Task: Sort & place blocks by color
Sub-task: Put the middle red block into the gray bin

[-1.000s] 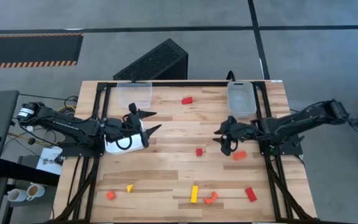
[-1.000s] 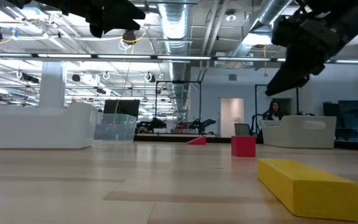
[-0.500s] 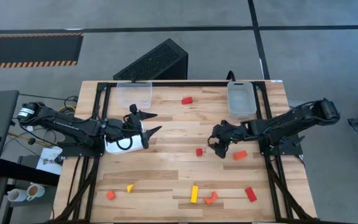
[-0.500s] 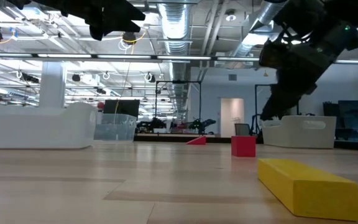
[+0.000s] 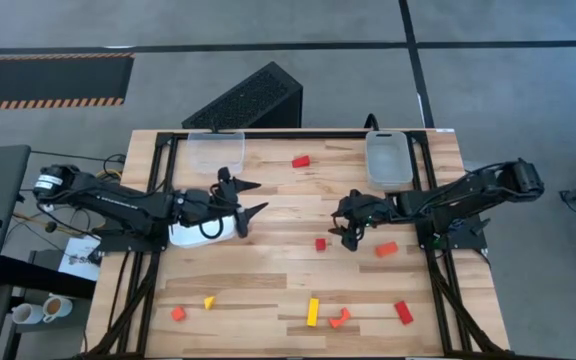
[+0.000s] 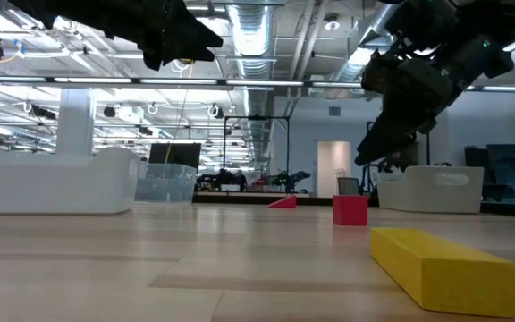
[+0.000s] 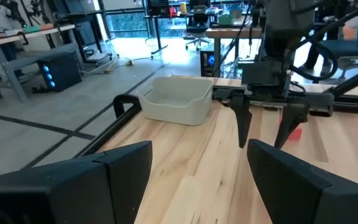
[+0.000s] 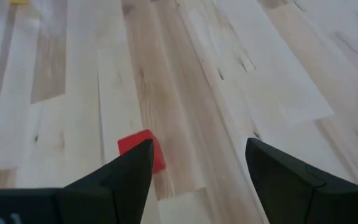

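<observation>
My right gripper [image 5: 341, 229] [image 8: 197, 168] is open and slants down above the table's middle, close to a red cube [image 5: 320, 243] [image 8: 140, 148] that lies flat on the wood just beyond one fingertip. It touches nothing. My left gripper [image 5: 256, 197] [image 7: 197, 168] is open and empty, held level over the table left of centre and pointing at the right arm. Other blocks on the table: an orange block [image 5: 386, 249], a red wedge [image 5: 301, 161], a yellow bar [image 5: 313, 311] [image 6: 445, 266], an orange arch [image 5: 339, 318], a red bar [image 5: 404, 312], an orange cube [image 5: 178, 313] and a yellow wedge [image 5: 209, 301].
Two bins stand at the far edge, a clear one at the left [image 5: 217, 150] and a light grey one at the right [image 5: 389, 158] [image 7: 176, 99]. A white tray [image 5: 193, 233] lies under my left arm. Bare wood stretches between the two grippers and along the table's middle.
My right gripper has moved toward the table's left and down, from beside the orange block to just right of the red cube. My left gripper has shifted a little toward the table's right. No block has moved.
</observation>
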